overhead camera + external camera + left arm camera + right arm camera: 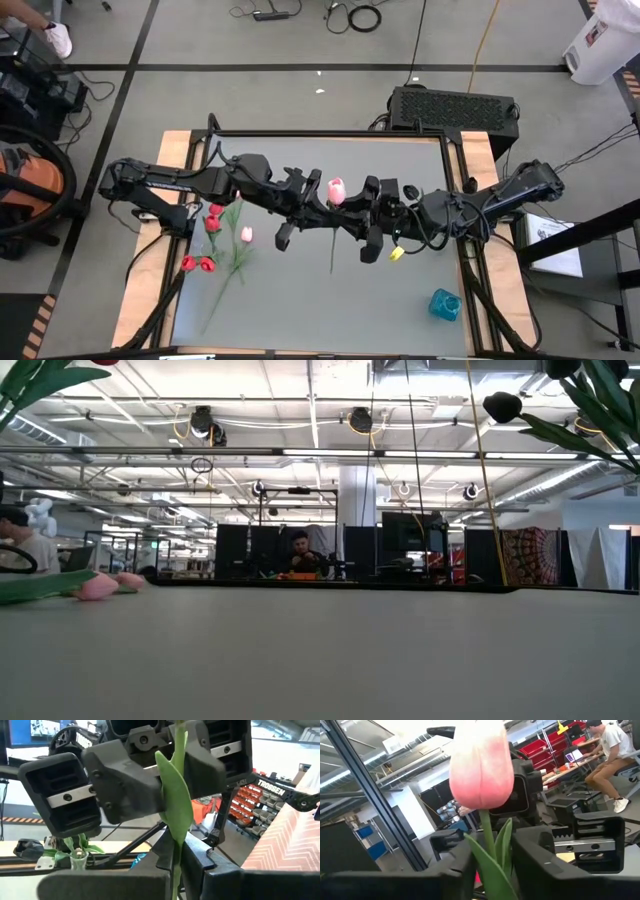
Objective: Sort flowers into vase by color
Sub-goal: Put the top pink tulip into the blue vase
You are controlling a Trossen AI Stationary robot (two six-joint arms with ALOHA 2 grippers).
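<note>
A pink tulip [336,190] on a green stem [331,250] is held in the air over the middle of the table, between my two grippers, which face each other. My left gripper [318,208] is shut on the stem, and my right gripper [352,207] is closing around stem and leaf just below the head [481,767]. Other flowers, red [213,220] and pink [246,234], lie flat on the table's left part. A teal vase [445,303] stands near the front right corner. The low view shows neither gripper. My left gripper pinches the green stem [176,855] between its two fingers, coming level from the table's left, across the stem. The tulip is clear of the table. My right gripper has the stem and a leaf [495,855] between its fingers [540,865] just under the pink head, coming from the table's right. The head stands above the fingers.
Four red tulips [198,264] lie by the table's left edge. A yellow tag [396,253] hangs under the right arm. In the low view a black tulip [503,406] and green leaves [590,430] hang close to the camera. People sit in the room behind.
</note>
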